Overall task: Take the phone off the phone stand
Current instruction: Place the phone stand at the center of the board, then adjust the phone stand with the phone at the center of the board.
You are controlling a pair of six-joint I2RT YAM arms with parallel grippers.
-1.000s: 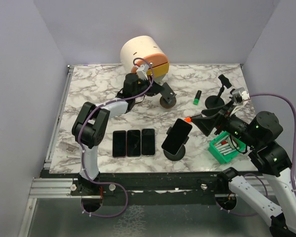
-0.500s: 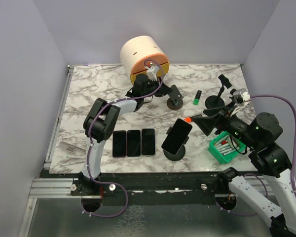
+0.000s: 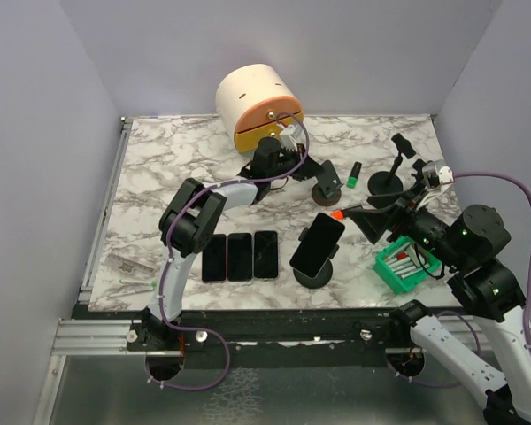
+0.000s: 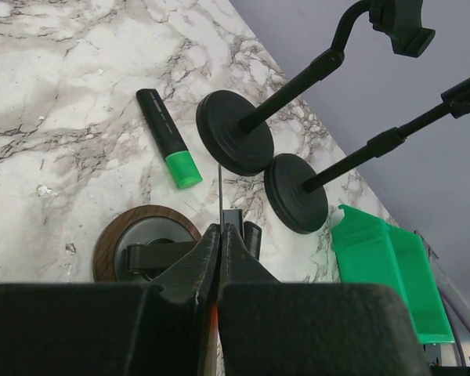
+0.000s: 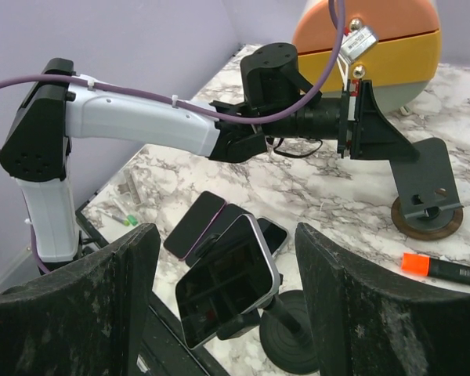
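Note:
The phone [image 3: 318,243] [image 5: 229,280], dark screen and silver edge, leans in the clamp of the black phone stand [image 3: 314,274] [image 5: 299,341] at the table's front middle. My right gripper [image 3: 358,220] [image 5: 227,236] hovers just right of and above it, open, its wide fingers [image 5: 90,309] apart and clear of the phone. My left gripper [image 3: 303,168] [image 4: 221,229] [image 5: 359,117] is shut on the thin black plate of an empty stand with a wood-brown base [image 3: 327,189] [image 4: 145,247] [image 5: 427,218], at the back middle.
Three phones [image 3: 240,256] lie flat side by side left of the stand. A cream and orange drum [image 3: 258,104] stands at the back. A green highlighter [image 3: 353,175] [image 4: 169,139], two black round-based stands [image 3: 388,180] [image 4: 235,133], a green bin [image 3: 405,266] [image 4: 384,266] and an orange marker [image 5: 446,268] are at the right.
My left arm has carried the empty brown-based stand to the right, past the drum toward the green highlighter. The right gripper and the phone have stayed put.

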